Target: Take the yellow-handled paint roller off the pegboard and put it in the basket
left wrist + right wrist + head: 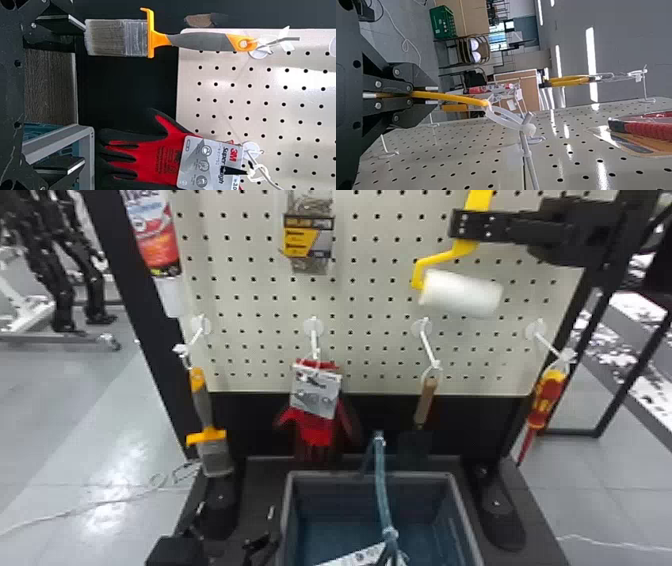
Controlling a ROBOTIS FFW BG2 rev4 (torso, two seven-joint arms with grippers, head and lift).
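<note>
At the upper right of the pegboard (370,297), my right gripper (470,227) is closed around the yellow handle of the paint roller (462,292), whose white sleeve hangs below the fingers. In the right wrist view, my right gripper (431,95) pinches the yellow handle (455,97), and the white loop at its end is still around a peg hook (528,158). The basket (287,515) stands at the bottom of the head view. My left gripper (227,547) is low beside it; in the left wrist view, my left gripper (63,95) stands open with its fingers wide apart.
A paintbrush (202,405), red gloves (317,430), a wooden-handled scraper (425,402) and a red-yellow screwdriver (547,397) hang from lower hooks. The basket's teal handle (382,485) rises over its opening. A packet (307,235) hangs left of the roller.
</note>
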